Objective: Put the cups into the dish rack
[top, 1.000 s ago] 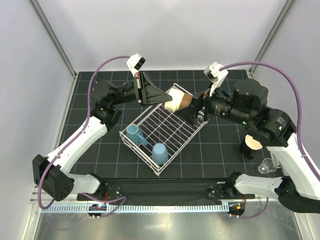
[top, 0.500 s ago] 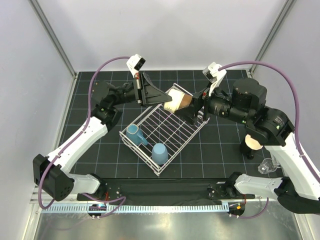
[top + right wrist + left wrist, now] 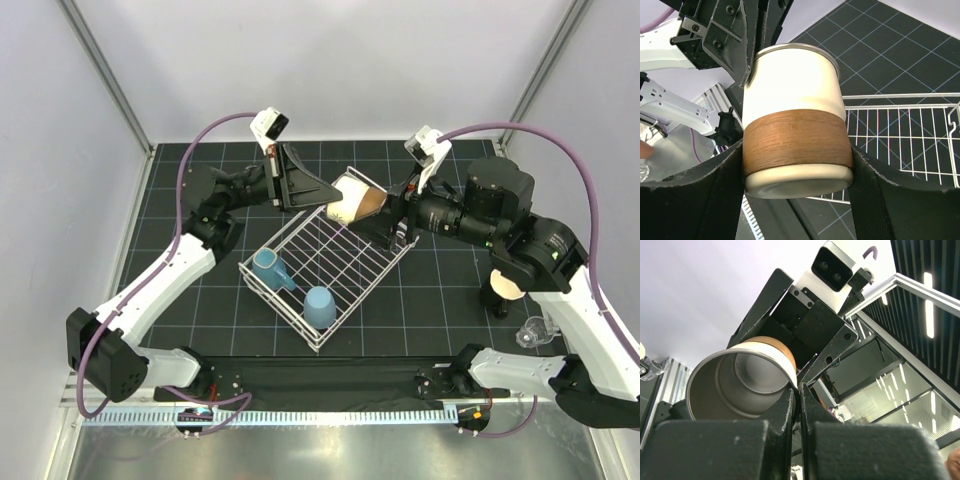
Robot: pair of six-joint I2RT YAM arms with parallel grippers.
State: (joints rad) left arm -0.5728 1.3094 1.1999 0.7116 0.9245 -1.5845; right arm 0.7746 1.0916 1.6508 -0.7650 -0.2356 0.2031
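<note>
A beige cup with a wood-brown band hangs tilted over the far corner of the white wire dish rack. My left gripper is shut on its rim, one finger inside the cup and one outside. My right gripper is shut on the cup's banded base, one finger on each side. A blue handled mug and a light blue tumbler stand upside down in the rack.
A small cup with a beige top and a clear glass one stand on the black grid mat at the right, partly under my right arm. White walls close in the back and sides.
The cup has tilted and shifted very slightly. Both grippers stay on it.
</note>
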